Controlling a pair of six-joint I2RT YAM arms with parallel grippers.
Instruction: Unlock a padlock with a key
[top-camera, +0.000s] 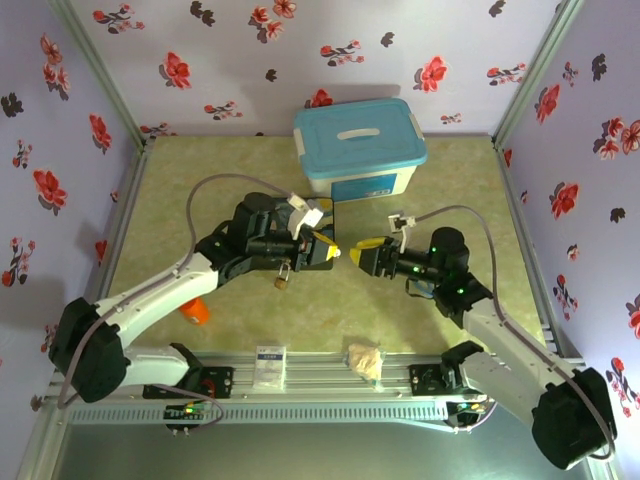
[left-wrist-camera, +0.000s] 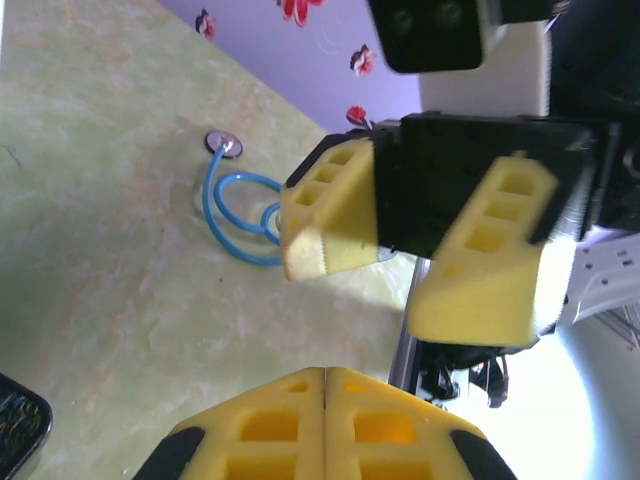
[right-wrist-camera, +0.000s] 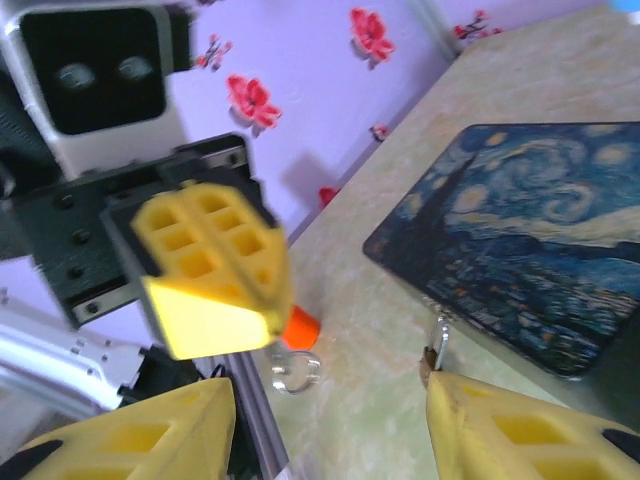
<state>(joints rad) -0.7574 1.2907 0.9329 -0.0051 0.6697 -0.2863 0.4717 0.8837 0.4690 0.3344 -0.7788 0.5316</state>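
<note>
A pale green marbled table (top-camera: 440, 310) stands inside lavender walls printed with red and black flowers. The padlock (top-camera: 282, 281), a tiny brass body with a thin silver shackle, lies on the table near the middle. It is just on the near side of the left arm's wrist and a little to the left of where the two grippers meet. Both grippers are apart from it.

The left gripper (top-camera: 327, 249) hovers over the table with its yellow pads pressed flat together. In the left wrist view the seam between them is tight, and what is pinched there cannot be seen. The right gripper (top-camera: 358, 250) faces it tip to tip, just apart, with its two yellow fingers spread wide around empty air.

On the far side of the padlock, partly under the left arm, a dark blue tin (right-wrist-camera: 520, 240) painted with swirling stars lies flat. An orange cylinder (top-camera: 197, 312) rests beside the left forearm, well to the left of the padlock. In the right wrist view a small silver wire ring (right-wrist-camera: 295, 372) hangs from the left gripper's fingertips. In the left wrist view a thin blue cord (left-wrist-camera: 240, 215) loops on the table.

A white plastic box with a blue lid (top-camera: 360, 148) stands at the back centre. Along the near rail lie a beige lumpy wad (top-camera: 366, 360) and a small white card (top-camera: 270, 366).
</note>
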